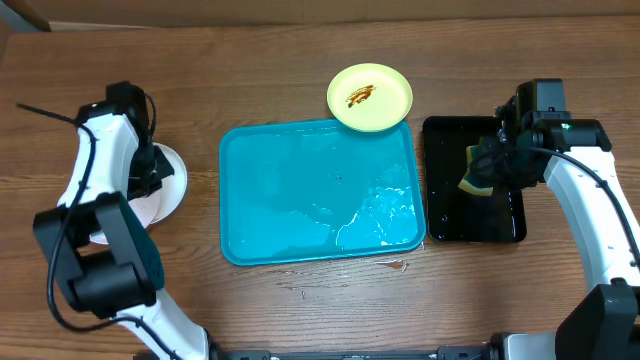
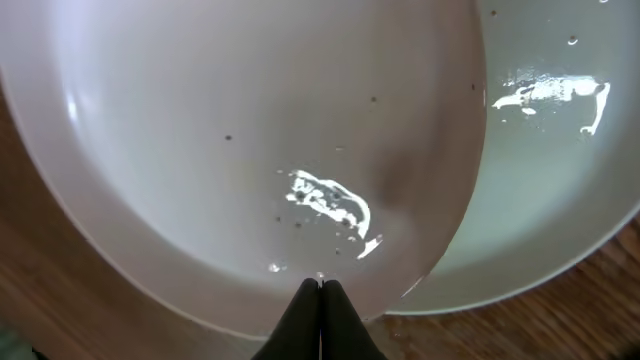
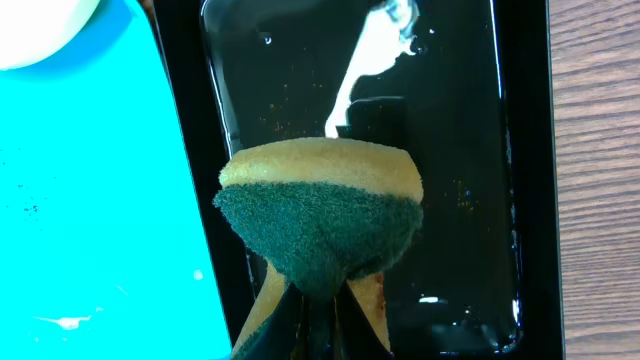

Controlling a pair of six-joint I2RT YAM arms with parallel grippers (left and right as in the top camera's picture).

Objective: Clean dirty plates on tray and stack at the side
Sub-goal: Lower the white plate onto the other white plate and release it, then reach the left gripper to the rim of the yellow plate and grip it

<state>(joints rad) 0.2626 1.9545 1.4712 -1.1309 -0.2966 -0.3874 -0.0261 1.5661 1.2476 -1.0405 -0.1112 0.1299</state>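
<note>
Large turquoise rectangular plastic tray (image 1: 300,180): middle of wooden table (image 1: 250,60), surface wet. Small round pale yellow-green plate (image 1: 370,97), brown smear: overlapping the tray's far right corner rim. Two white round plates (image 2: 250,140), stacked slightly offset: table's left side. Left gripper (image 2: 320,287): jaws together, empty, tips at the upper plate's rim, possibly touching. Right gripper (image 3: 320,300): clamped on yellow-and-green scouring sponge (image 3: 320,210) above narrow black tray (image 3: 450,150).

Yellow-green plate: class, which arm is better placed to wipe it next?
Right: the right gripper, shut on the sponge over the black tray, is near that plate. The left gripper is over the white plates, beyond the tray.
</note>
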